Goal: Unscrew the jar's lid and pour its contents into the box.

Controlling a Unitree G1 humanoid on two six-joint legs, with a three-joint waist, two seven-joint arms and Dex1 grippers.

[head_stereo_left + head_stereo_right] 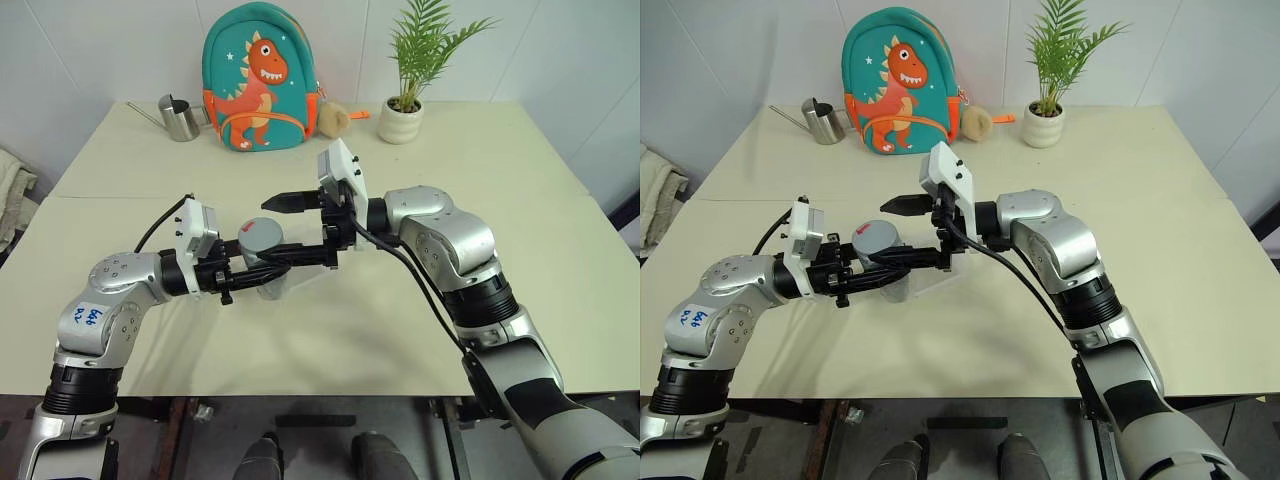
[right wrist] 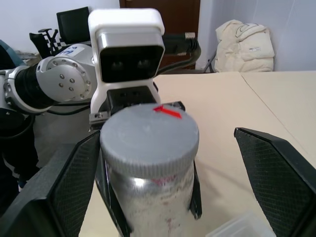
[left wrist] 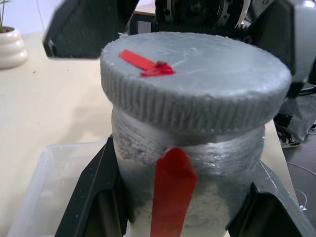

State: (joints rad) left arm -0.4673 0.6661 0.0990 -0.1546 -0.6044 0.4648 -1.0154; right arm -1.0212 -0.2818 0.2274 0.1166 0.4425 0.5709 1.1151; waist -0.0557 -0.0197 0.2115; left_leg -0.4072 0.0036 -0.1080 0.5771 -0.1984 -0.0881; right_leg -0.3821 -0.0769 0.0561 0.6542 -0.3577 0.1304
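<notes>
While the left gripper [image 1: 262, 272] clamps the jar [image 3: 197, 187] by its body and holds it upright above the table [image 1: 420, 320], the lid [image 1: 260, 234] is on and faces up. From the right, the right gripper [image 1: 292, 228] reaches in level, jaws spread wide, one finger on each side of the lid and neither touching it. Judged from this, the jar's long axis runs vertical between those fingers, so closing and twisting comes next. Just beyond and below the jar lies the box [image 3: 59, 168].
</notes>
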